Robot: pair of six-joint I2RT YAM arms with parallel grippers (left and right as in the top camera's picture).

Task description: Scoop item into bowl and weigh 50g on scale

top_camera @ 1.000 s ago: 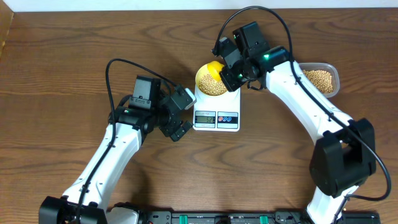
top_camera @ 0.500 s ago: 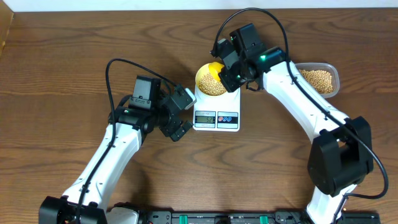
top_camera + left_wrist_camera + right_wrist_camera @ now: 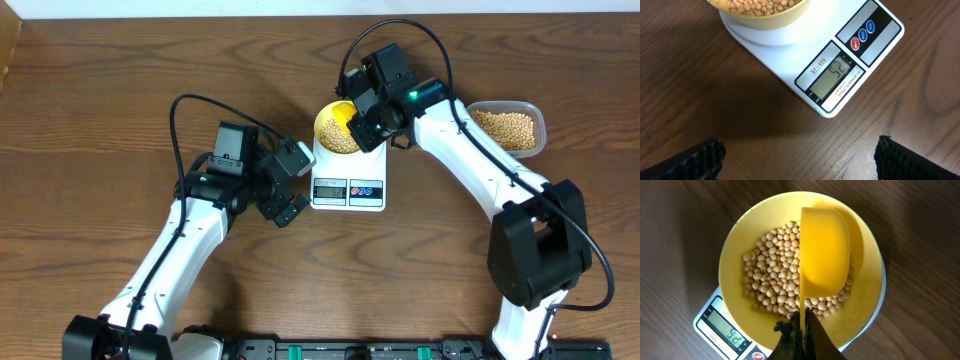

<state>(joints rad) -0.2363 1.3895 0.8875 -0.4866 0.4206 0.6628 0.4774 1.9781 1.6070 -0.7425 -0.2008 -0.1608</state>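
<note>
over the last second the right gripper, clamped on the yellow scoop, has dipped slightly over the pale yellow bowl. the scoop is tipped on edge and empty. the soybeans lie in the bowl on the scale. the display appears to read 52, likely slightly over target. the left gripper stands wide at 9 o'clock of the scale.

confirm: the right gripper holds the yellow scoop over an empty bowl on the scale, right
No: the bowl is not empty; the right wrist view shows beans in it. The right gripper does hold the yellow scoop over it, on the scale.
</note>
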